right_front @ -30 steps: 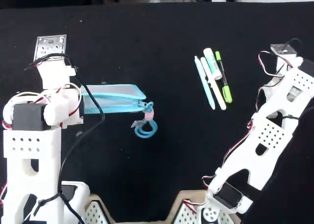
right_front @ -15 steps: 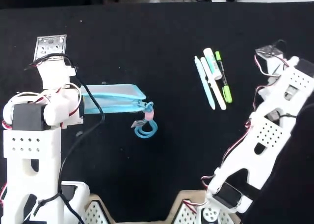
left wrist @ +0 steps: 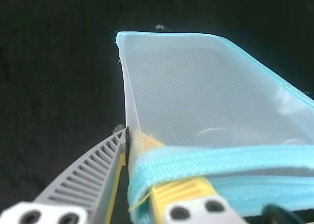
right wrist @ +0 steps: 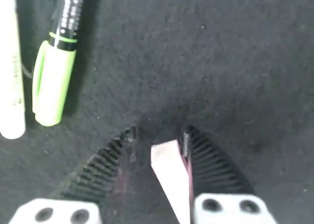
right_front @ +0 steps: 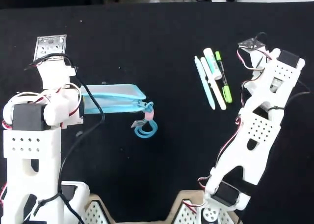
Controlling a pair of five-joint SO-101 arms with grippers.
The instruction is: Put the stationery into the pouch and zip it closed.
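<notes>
- Lying side by side on the black table (right_front: 162,37), the pens (right_front: 214,79) rest near the right pincer (right wrist: 158,133), untouched; the green-capped marker (right wrist: 53,82) is closest to its tips.
- Right pincer's fingers stand slightly apart, aimed at bare table, nothing between them.
- The turquoise mesh pouch (left wrist: 206,96) stretches away from the left pincer (left wrist: 135,150), which is clamped on its zipper edge.
- A blue cord loop (right_front: 145,128) lies at the pouch's end farthest from that pincer.

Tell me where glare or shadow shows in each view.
High view: even light, the black table hides nearly all shadows. Left wrist view: a pale sheen lies on the pouch mesh. Right wrist view: a soft shadow lies alongside the green highlighter, no glare.
</notes>
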